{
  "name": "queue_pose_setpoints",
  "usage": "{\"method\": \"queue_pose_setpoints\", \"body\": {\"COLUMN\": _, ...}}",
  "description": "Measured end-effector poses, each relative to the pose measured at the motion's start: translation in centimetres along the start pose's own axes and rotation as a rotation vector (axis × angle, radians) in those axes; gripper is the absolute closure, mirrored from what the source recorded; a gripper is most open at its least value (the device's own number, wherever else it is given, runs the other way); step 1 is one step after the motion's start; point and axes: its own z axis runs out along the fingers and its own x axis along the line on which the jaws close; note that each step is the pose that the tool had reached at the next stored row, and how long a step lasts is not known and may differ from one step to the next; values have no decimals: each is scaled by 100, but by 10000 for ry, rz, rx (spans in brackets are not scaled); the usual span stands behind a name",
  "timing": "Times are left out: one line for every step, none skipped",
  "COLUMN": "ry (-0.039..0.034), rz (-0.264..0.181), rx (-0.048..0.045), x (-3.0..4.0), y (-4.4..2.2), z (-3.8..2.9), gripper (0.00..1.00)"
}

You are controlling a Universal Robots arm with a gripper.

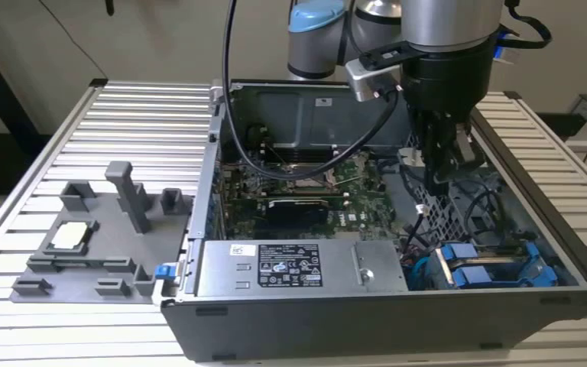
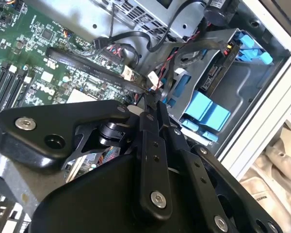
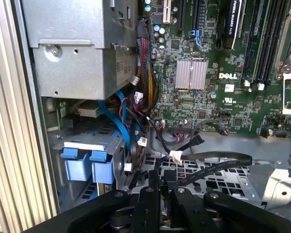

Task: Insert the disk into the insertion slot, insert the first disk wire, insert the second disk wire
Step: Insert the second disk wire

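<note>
My hand (image 1: 439, 183) hangs inside the computer case (image 1: 538, 229), fingers pinched together near black cables (image 3: 218, 162). Blue drive-bay tabs (image 1: 477, 271) sit beside the labelled power supply (image 1: 293, 267).

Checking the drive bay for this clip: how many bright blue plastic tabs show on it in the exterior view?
4. The blue tabs sit at both ends of the insertion slot at the case's near corner on the exterior view's right: two at its left end, two at its right. Cables may hide more.
</note>
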Motion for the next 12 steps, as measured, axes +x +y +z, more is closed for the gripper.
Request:
{"method": "queue_pose_setpoints", "body": {"ry": -2, "rz": -8, "rx": 1, "x": 0, "y": -1, "z": 0, "gripper": 84}}
{"method": "queue_pose_setpoints", "body": {"ry": -3, "rz": -14, "rx": 2, "x": 0, "y": -1, "z": 0, "gripper": 84}}
{"method": "queue_pose_setpoints", "body": {"ry": -5, "rz": -21, "rx": 2, "x": 0, "y": -1, "z": 0, "gripper": 84}}
{"method": "queue_pose_setpoints", "body": {"ry": -6, "rz": -27, "rx": 3, "x": 0, "y": -1, "z": 0, "gripper": 84}}
{"method": "queue_pose_setpoints", "body": {"ry": -8, "rz": -33, "rx": 4, "x": 0, "y": -1, "z": 0, "gripper": 84}}
{"method": "queue_pose_setpoints", "body": {"ry": -10, "rz": -39, "rx": 5, "x": 0, "y": -1, "z": 0, "gripper": 84}}
{"method": "queue_pose_setpoints", "body": {"ry": -11, "rz": -39, "rx": 5, "x": 2, "y": 0, "z": 1, "gripper": 84}}
{"method": "queue_pose_setpoints", "body": {"ry": -11, "rz": -41, "rx": 2, "x": 14, "y": -1, "z": 3, "gripper": 84}}
{"method": "queue_pose_setpoints", "body": {"ry": -11, "rz": -44, "rx": -13, "x": 42, "y": -3, "z": 8, "gripper": 84}}
{"method": "queue_pose_setpoints", "body": {"ry": -13, "rz": -44, "rx": -33, "x": 75, "y": -6, "z": 15, "gripper": 84}}
{"method": "queue_pose_setpoints", "body": {"ry": -15, "rz": -46, "rx": -55, "x": 110, "y": -10, "z": 22, "gripper": 84}}
{"method": "queue_pose_setpoints", "body": {"ry": -16, "rz": -48, "rx": -78, "x": 146, "y": -15, "z": 29, "gripper": 84}}
